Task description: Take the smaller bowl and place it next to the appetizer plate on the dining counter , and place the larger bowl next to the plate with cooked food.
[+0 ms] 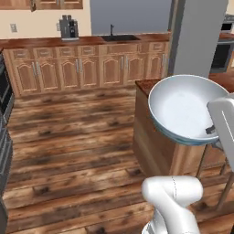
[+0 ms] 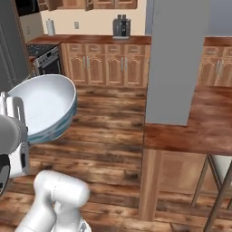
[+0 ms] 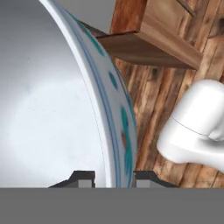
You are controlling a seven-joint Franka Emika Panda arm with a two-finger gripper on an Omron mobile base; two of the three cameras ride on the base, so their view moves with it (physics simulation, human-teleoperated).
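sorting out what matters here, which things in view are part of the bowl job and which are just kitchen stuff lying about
Part of the job:
- larger bowl, held tilted by its rim
- gripper, shut on that rim
- dining counter

Just there:
- coffee machine on the back counter
- sink
- stove
- stool by the dining counter
- grey pillar

My left base view sits behind me and looks forward and down over the plank floor (image 1: 68, 151) toward the back cabinets (image 1: 87, 68), with the larger bowl (image 1: 183, 107) close at 3 o'clock. My right base view looks the same way from the other side, sharing that floor, those cabinets and the bowl, now at 9 o'clock, with the dining counter (image 2: 204, 127) at 3 o'clock. My hand view sits right against the bowl's rim at my gripper (image 3: 113, 177).
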